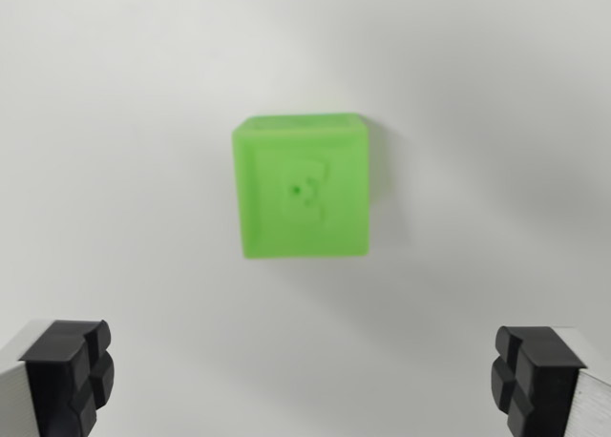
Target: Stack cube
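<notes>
Hovering tool (305, 380), fingers (69, 370) spread wide and empty, well apart from green cube (302, 189) on white surface (115, 170).

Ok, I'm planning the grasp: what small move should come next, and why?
Probably shift forward, toward the top of the wrist view, then descend. The cube lies above the line between the open gripper fingers, not between them, and nothing is held.

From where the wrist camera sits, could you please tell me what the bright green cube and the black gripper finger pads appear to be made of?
The bright green cube looks like moulded or printed plastic: uniform colour, matte sheen, and a small emblem embossed in its facing side. The black finger pads look like matte rubber or plastic, with ridged, blocky shapes; which of the two cannot be told. Behind them, the finger bodies look like pale brushed metal.
</notes>
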You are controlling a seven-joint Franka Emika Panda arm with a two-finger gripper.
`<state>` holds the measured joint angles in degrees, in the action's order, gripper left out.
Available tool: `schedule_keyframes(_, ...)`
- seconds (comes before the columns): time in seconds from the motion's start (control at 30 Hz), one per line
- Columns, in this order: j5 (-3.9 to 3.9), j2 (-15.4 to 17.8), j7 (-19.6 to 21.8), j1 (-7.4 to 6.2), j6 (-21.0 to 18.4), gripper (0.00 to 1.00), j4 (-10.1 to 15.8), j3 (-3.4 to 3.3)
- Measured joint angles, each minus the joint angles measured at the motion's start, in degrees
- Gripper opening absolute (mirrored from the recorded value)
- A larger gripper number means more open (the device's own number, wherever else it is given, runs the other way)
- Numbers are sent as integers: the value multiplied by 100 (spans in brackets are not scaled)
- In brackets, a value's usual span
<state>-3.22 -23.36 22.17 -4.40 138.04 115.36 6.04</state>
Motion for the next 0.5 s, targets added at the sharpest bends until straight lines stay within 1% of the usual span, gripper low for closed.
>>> schedule_keyframes(0.07, -35, -103, -81, -24, 88, 100, -19, 14)
schedule_keyframes(0.2, -62, -252, -98, -40, 248, 100, -22, 11)
schedule_keyframes(0.5, -125, -721, -92, -62, 682, 100, -46, -38)
